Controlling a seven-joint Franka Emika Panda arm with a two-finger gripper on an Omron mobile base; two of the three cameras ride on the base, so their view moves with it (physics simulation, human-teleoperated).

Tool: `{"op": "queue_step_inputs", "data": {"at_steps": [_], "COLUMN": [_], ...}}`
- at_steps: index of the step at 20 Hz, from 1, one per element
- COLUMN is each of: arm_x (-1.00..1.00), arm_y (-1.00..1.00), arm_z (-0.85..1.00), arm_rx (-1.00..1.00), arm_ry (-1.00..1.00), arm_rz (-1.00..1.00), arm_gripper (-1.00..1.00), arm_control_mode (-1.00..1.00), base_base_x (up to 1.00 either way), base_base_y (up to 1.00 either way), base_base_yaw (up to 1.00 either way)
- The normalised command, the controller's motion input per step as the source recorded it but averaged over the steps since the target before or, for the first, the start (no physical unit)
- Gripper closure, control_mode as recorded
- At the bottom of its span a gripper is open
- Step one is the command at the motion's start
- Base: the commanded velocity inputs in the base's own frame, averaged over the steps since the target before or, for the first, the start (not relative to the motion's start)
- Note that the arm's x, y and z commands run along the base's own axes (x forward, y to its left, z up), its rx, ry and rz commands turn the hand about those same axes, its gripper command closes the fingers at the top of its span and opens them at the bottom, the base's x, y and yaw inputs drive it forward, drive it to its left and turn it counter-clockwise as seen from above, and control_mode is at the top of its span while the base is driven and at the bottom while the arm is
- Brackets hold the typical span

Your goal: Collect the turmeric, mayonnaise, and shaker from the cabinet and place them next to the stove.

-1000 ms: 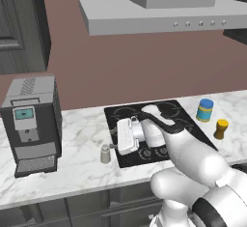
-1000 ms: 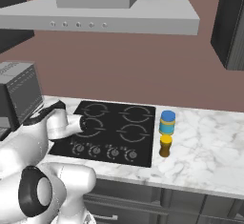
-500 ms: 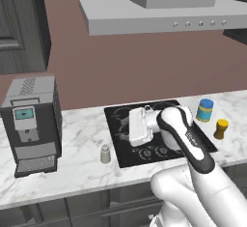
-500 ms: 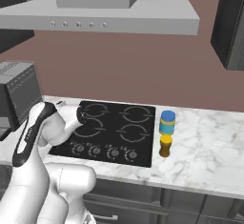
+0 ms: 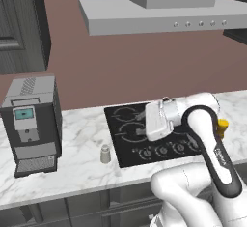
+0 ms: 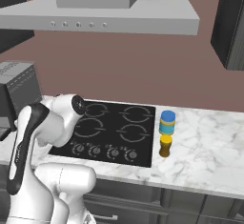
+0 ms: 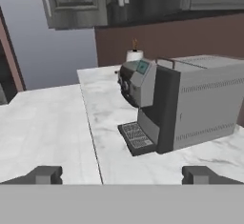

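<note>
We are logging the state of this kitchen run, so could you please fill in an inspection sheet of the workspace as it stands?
Surface: white marble counter.
Job's things: mayonnaise and turmeric stand right of the stove; shaker stands left of it.
Clutter: grey coffee machine at the left.
Grippers: gripper open, holding nothing, facing the coffee machine.
Cables: nothing seen.
Surroundings: grey range hood, brown wall, dark cabinet.

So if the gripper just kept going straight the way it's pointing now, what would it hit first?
Most likely the grey coffee machine. In the hand view the open gripper looks along the marble counter with the machine a little right of centre, so it could also slip past its front. Depth is hard to judge.
</note>
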Motion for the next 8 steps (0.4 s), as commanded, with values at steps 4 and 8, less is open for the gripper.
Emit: {"op": "queue_step_inputs", "data": {"at_steps": [4, 8], "arm_x": [-0.85, -0.75], "arm_y": [-0.17, -0.07], "arm_z": [0.42, 0.21], "arm_rx": [0.0, 0.0], "arm_ry": [-0.01, -0.04], "arm_rz": [-0.14, -0.13], "arm_gripper": [-1.0, -1.0], "arm_control_mode": [-1.0, -1.0], "base_base_x": [0.0, 0.0], "base_base_y": [0.0, 0.0], "base_base_yaw": [0.0, 0.0]}}
